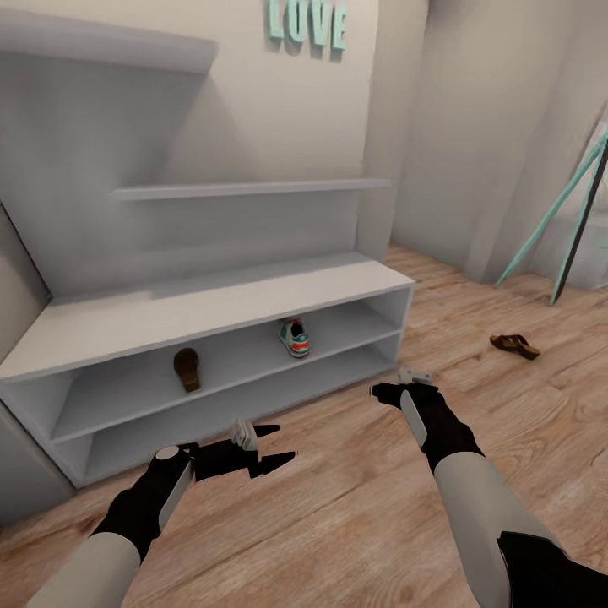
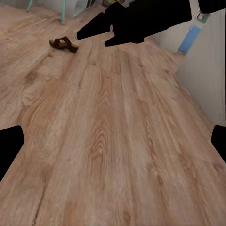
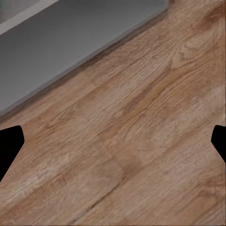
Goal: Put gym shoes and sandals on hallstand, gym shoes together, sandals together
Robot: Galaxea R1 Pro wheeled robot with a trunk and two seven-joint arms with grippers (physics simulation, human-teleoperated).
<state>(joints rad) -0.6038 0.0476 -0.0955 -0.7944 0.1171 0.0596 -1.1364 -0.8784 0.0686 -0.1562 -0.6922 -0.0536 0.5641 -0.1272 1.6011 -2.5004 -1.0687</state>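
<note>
The hallstand is a pale grey two-tier bench with a back panel and floating shelves. On its middle tier lie one brown sandal and, further right and well apart from it, one white gym shoe. A second sandal rests on the corridor floor to the right. My left gripper hovers open and empty just in front of the bench. My right gripper is open and empty over bare planks by the bench's right end, with the hallstand's base close ahead.
Teal and dark poles lean against the wall at the far right, past the floor sandal. Teal letters hang on the wall above the shelves. A wall corner juts out right of the bench.
</note>
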